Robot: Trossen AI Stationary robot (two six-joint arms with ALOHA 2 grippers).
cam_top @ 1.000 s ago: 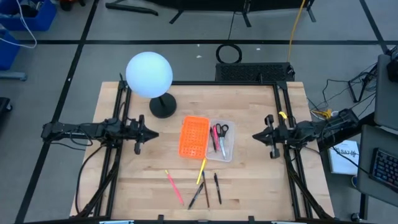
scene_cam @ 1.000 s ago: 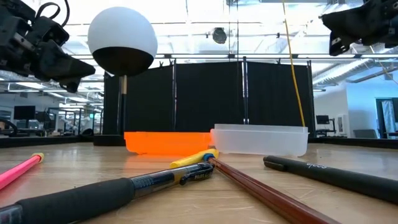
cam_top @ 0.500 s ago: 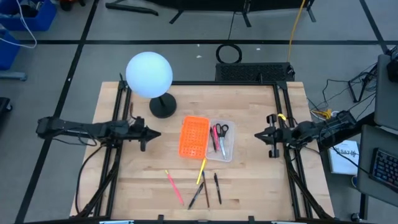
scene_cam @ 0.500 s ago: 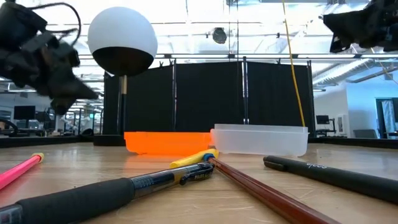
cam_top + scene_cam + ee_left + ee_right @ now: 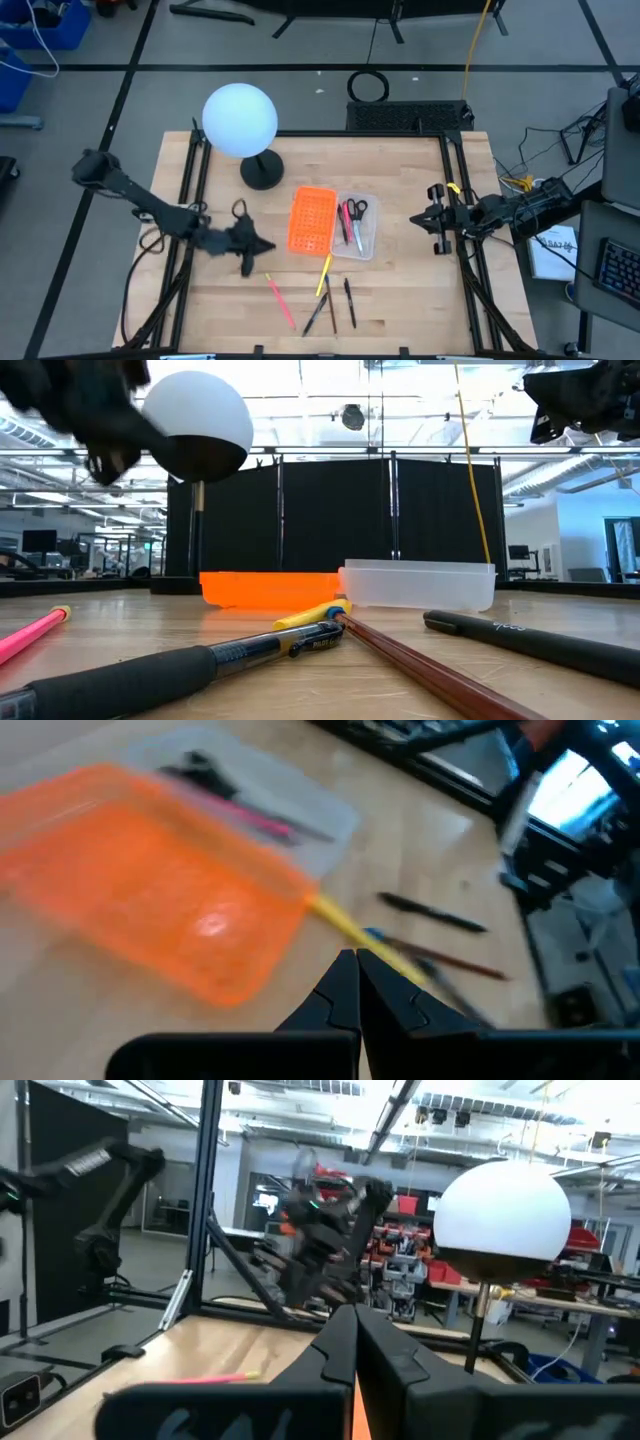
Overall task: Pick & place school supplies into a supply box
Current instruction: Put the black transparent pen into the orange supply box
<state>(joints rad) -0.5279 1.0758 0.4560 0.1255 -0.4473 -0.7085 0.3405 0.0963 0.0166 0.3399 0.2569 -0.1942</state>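
left gripper (image 5: 262, 246): fingers pressed together, holding nothing, above the desk (image 5: 400, 300) between its left edge and the orange tray (image 5: 311, 219), near the pink pen (image 5: 279, 299)
right gripper (image 5: 417, 218): fingers pressed together, empty, waits at the desk's right edge
supply box (image 5: 368, 241): clear tray at desk centre, just beside the orange tray on its right (touching or not, cannot tell)
in the box: scissors (image 5: 356, 212) with black handles, plus a pink-red pen (image 5: 346, 224)
yellow pen (image 5: 324, 274): on the desk toward the front edge, below the orange tray
black pens (image 5: 349, 302): loose cluster near the front edge, right of the pink pen; one brownish among them (image 5: 330, 302)
lamp (image 5: 241, 120): white globe on a black base, back-left part of the desk
low view: pens lie flat in the foreground, both trays behind them
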